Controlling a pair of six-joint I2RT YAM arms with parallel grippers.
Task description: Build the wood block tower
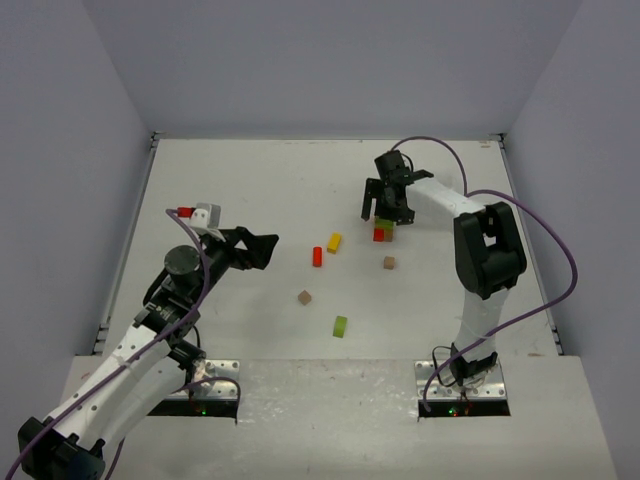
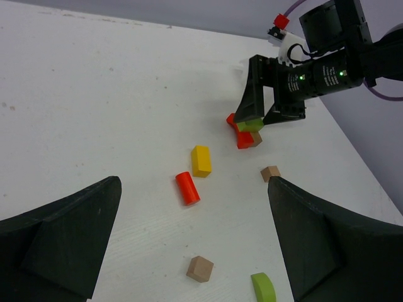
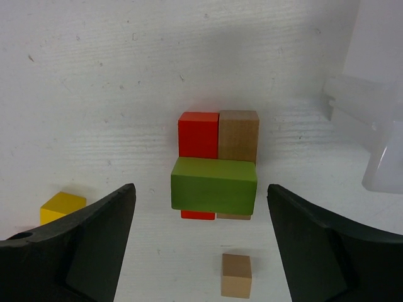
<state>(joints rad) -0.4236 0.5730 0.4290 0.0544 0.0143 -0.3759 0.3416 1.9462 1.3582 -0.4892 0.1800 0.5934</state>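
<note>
Jaws on the right gripper (image 1: 383, 212) stand apart around the green bar (image 3: 214, 185) atop red block (image 3: 198, 134) and brown block (image 3: 238, 135); left gripper (image 1: 262, 248) gapes, empty.

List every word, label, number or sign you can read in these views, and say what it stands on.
None: no text can be read in any view.
The wood blocks are plain painted or bare wood, with no print.
The right gripper shows two green lights on its body, but no lettering.
</note>
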